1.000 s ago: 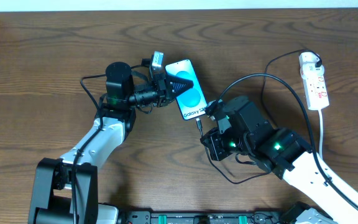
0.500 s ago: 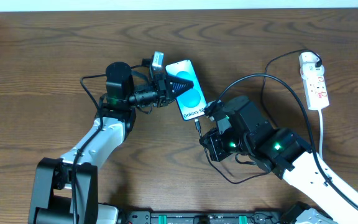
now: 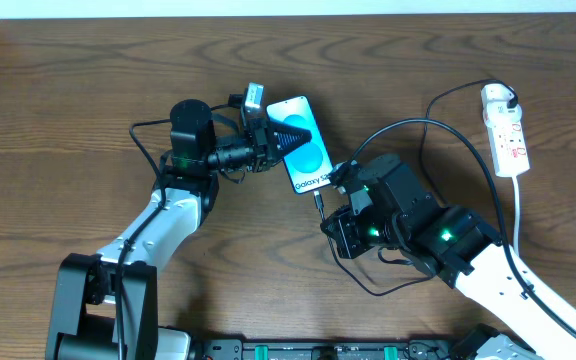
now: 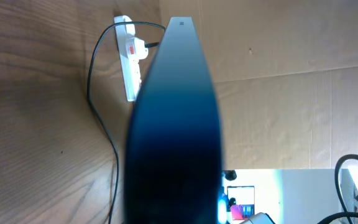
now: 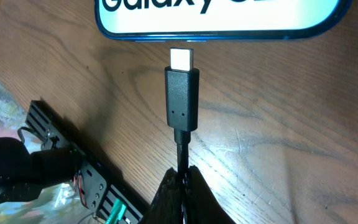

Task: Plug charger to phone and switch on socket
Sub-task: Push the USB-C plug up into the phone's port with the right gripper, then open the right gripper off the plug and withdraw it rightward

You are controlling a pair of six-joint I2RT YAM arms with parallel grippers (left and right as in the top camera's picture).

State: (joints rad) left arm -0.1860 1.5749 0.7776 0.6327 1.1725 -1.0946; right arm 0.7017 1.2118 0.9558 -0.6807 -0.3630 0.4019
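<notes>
Two claws engaged: left claw (image 3: 280, 135) clenched on the phone (image 3: 306, 163), steadying its upper end above the surface (image 3: 88, 90). Tip of the charger (image 5: 182, 99) sits just short of the phone's bottom edge, roughly aligned. Right claw (image 5: 181, 188) grips the cable behind it. Best to push straight and keep the tip level. The socket (image 3: 505, 128) lies far right, well apart.

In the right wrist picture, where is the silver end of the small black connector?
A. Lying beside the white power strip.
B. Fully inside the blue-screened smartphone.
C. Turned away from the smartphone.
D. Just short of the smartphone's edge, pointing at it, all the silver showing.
D: the small black connector, whose thin black cable is pinched in the right gripper, points at the edge of the blue-screened smartphone with its silver end fully exposed.
</notes>
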